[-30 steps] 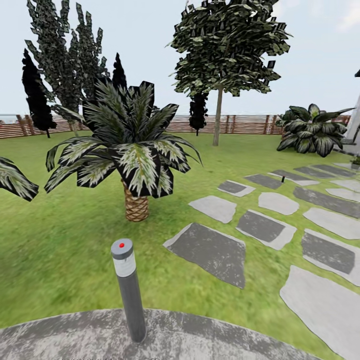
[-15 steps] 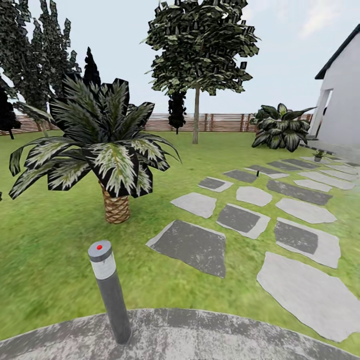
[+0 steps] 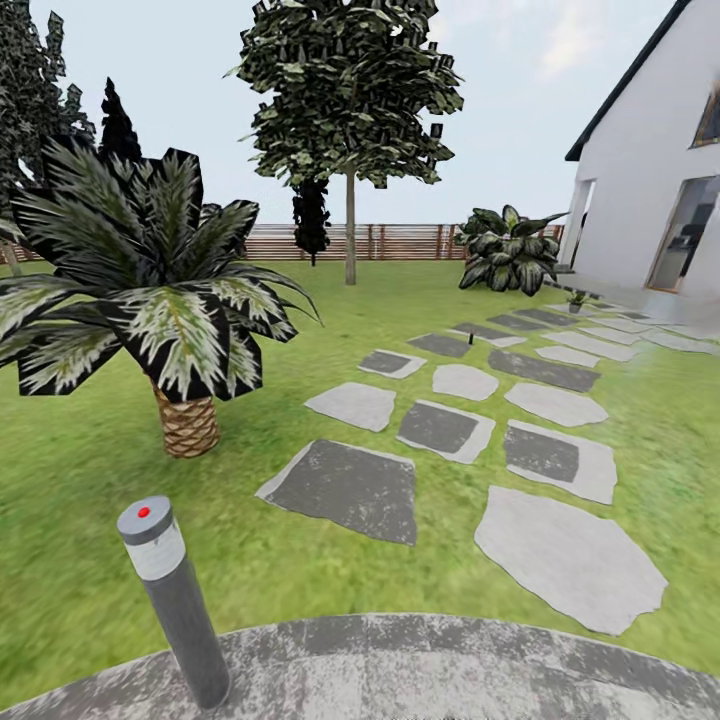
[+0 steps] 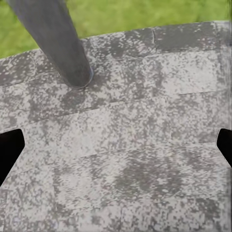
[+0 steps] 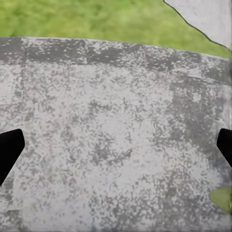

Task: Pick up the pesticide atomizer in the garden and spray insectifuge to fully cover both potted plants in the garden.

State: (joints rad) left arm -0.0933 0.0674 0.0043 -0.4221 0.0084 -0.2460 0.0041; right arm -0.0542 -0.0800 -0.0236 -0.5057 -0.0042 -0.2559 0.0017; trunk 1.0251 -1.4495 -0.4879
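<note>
Garden (image 3: 330,330): mottled grey round patio (image 3: 420,670).

garden (image 3: 330,330): green lawn | grey stepping stones (image 3: 440,428) | potted plant (image 3: 576,298): small, far, by house

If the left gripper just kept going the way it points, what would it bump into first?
Probably the grey patio paving. The left gripper, its jaws wide apart, looks down at bare paving. The dark post stands off to one side, likely out of its line, though depth is hard to judge.
</note>
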